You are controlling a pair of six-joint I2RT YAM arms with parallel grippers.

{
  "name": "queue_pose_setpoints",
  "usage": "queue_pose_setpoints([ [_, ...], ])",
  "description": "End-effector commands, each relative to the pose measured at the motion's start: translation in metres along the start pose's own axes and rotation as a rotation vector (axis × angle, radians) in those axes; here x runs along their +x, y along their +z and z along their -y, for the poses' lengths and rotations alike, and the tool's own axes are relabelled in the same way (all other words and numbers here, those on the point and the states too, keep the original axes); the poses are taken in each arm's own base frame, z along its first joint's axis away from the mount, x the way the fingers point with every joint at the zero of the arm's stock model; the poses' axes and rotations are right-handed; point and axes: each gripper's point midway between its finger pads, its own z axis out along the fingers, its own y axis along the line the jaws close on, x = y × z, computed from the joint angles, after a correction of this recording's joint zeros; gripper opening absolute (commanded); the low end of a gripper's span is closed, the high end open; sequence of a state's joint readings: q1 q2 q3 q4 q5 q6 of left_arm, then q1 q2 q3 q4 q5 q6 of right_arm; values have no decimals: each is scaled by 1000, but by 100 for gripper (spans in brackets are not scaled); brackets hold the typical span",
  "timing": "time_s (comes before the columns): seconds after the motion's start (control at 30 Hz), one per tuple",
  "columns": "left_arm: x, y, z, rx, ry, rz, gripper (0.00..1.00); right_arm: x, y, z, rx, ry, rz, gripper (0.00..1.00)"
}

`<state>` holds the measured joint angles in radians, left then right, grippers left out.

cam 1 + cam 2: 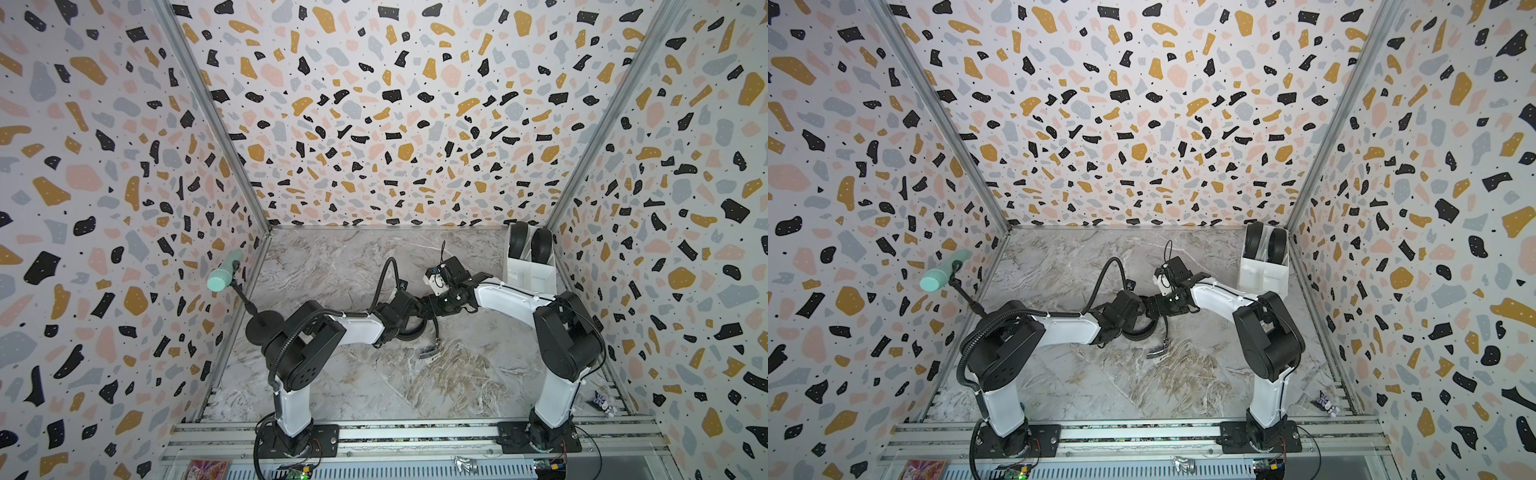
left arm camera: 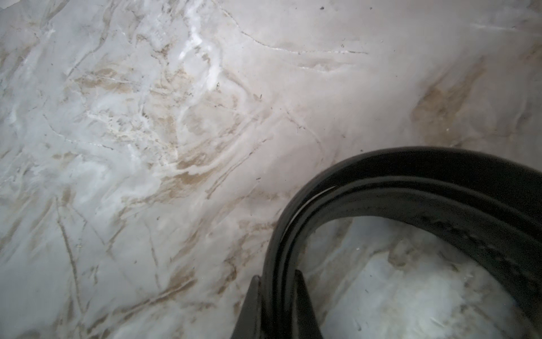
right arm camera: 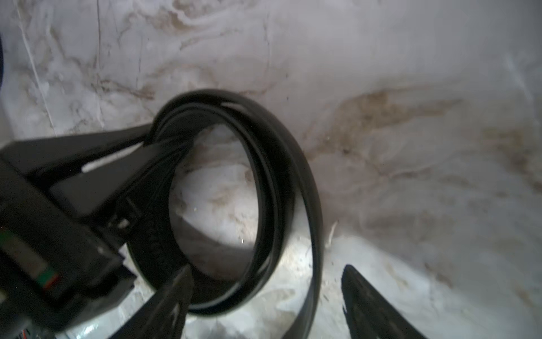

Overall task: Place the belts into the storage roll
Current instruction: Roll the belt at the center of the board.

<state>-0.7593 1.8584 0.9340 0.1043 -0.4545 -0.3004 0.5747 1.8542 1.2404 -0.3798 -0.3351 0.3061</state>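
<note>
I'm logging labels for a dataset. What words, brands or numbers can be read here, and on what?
No text is legible in any view.
Colourful card by the front rail: print too small to read.
Green-red label on the left arm's black housing: blurred, unreadable.

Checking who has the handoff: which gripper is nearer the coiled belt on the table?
Left. The left gripper is shut on the wall of the coiled belt. The right gripper is open, straddling the coil's opposite side, not clamped on it.
</note>
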Motion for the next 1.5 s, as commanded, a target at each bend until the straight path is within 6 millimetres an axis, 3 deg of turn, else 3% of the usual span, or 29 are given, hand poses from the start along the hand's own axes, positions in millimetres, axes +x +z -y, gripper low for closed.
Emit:
queue_pose_setpoints([
  [0.0,13,11,2,5,26,-45,0,-15,6,-12,-51,5,22,80],
  [0.27,10,12,3,10,9,-40,0,8,17,-40,-117,68,-31,65],
  [0.43,9,12,5,13,7,-36,0,18,29,-44,-90,89,-64,54],
  [0.73,6,1,5,48,-23,-27,0,31,44,-2,145,71,-152,30],
  [1.0,-15,-39,7,152,-151,-3,46,35,41,2,199,71,-183,19],
  [1.23,-17,-84,15,312,-272,-17,67,34,43,-1,203,83,-178,18],
  [1.47,19,-115,42,526,-319,-157,74,28,43,-1,210,84,-168,18],
])
